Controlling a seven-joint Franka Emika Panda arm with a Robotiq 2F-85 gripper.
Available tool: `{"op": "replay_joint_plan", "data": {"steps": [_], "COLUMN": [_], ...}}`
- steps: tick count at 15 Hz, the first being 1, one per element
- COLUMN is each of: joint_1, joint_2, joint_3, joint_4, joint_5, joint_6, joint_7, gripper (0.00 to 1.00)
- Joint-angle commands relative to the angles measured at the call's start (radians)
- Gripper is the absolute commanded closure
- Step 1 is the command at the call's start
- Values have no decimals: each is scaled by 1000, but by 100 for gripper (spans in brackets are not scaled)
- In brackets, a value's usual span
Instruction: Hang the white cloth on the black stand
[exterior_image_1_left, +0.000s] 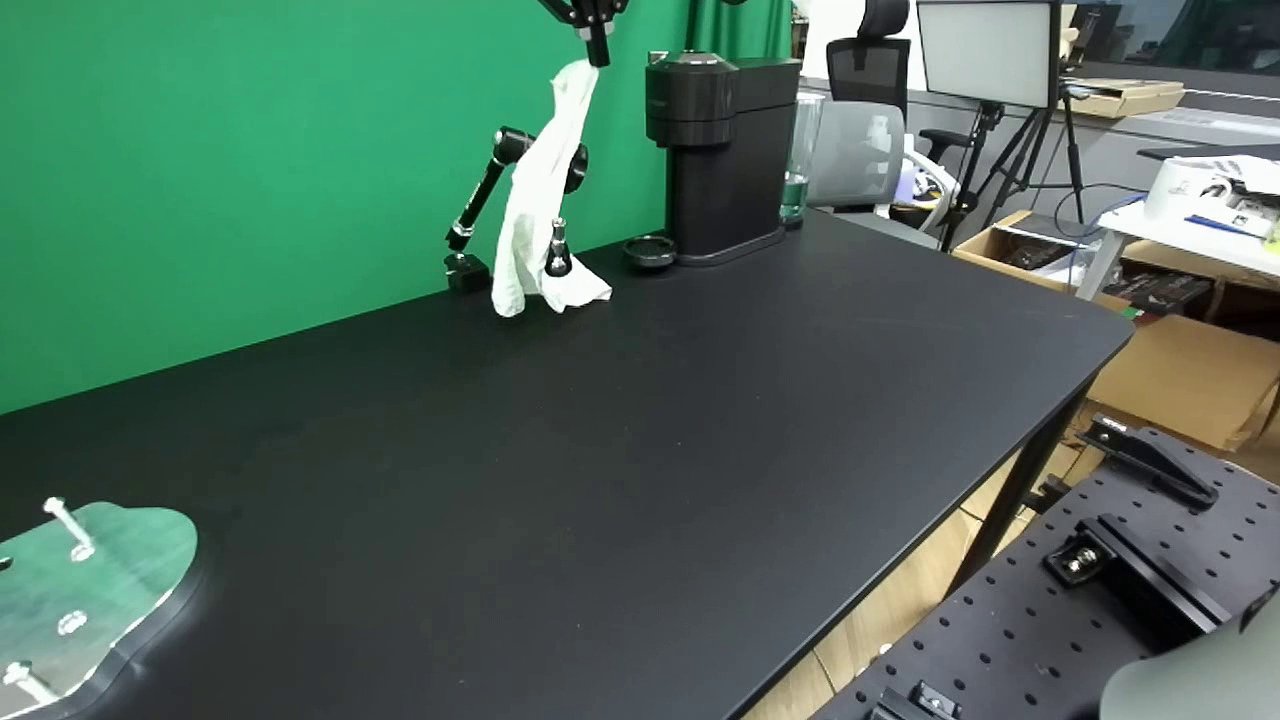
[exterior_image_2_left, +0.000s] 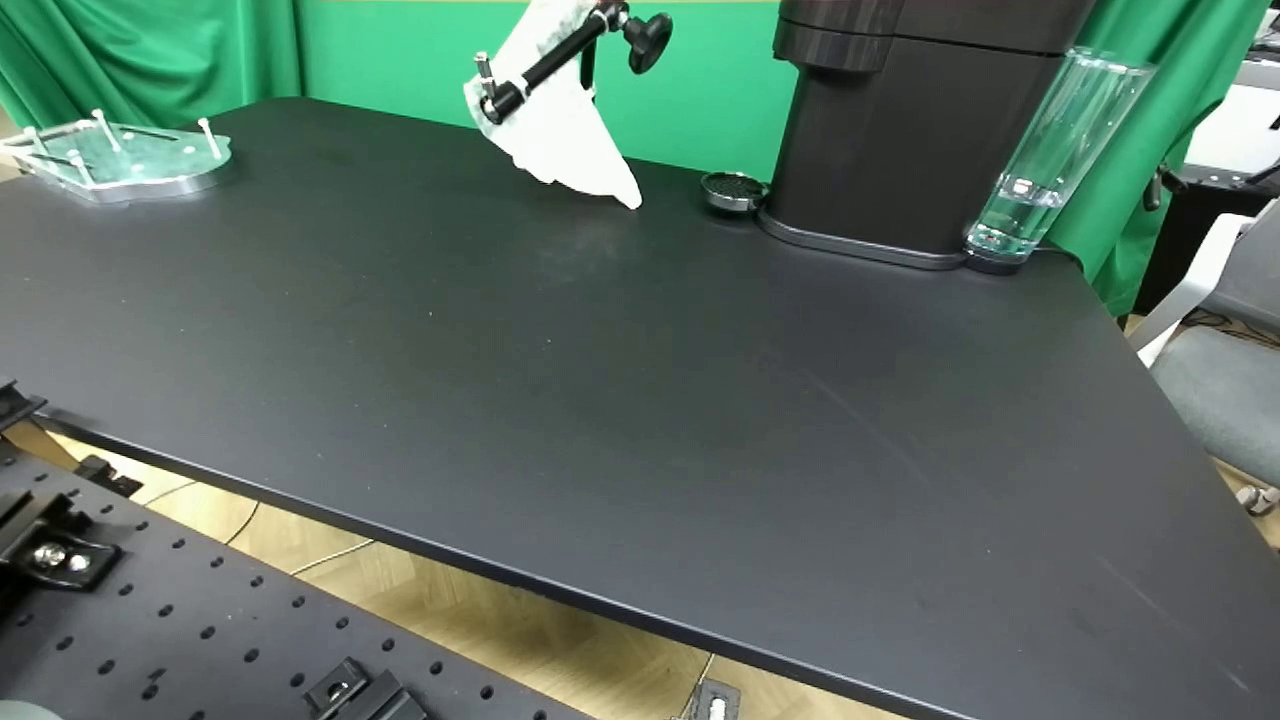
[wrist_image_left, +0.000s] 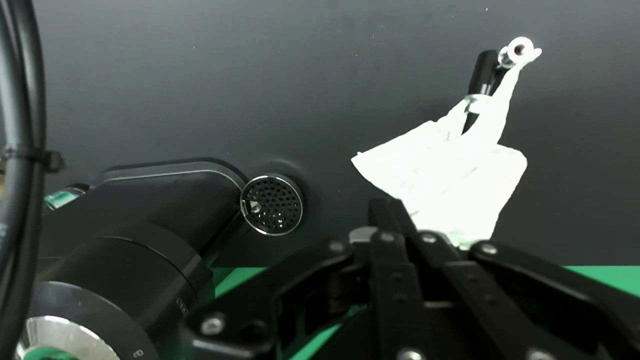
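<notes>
The white cloth (exterior_image_1_left: 535, 205) hangs beside the green backdrop at the table's back edge. My gripper (exterior_image_1_left: 598, 55) is above it, its fingers shut on the cloth's narrow top. The wrist view shows the fingertips (wrist_image_left: 389, 206) together, hiding the pinched part; the cloth (wrist_image_left: 450, 175) spreads below. The black stand (exterior_image_1_left: 483, 205) is a jointed arm with a knob. Its metal-studded end (exterior_image_1_left: 558, 255) sticks out in front of the cloth. In an exterior view the stand's upper arm (exterior_image_2_left: 560, 62) crosses in front of the cloth (exterior_image_2_left: 570, 140). The cloth partly hides the stand.
A black coffee machine (exterior_image_1_left: 715, 150) with a clear water tank (exterior_image_2_left: 1050, 150) stands right of the stand. Its round drip tray (wrist_image_left: 272, 205) is between them. A greenish plate with pegs (exterior_image_2_left: 130, 155) sits at the table's other end. A green backdrop (exterior_image_1_left: 250, 150) borders the back.
</notes>
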Motion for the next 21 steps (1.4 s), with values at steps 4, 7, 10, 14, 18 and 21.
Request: {"op": "replay_joint_plan", "data": {"steps": [4,7,10,14,18,21], "joint_1": [-67,-92,-107,-121,-134,-135], "joint_2": [-131,-124,-114,-104,-92,-97], "joint_3": [-10,-14,-21,-32,-43,-45], "joint_4": [-269,-335,-383,-439,-471,-489], "joint_5": [76,108,136,145,148,145], "joint_6": [68,106,135,170,164,158], "joint_7": [27,21,19,16,6,2], "gripper": [100,100,100,100,72,53]}}
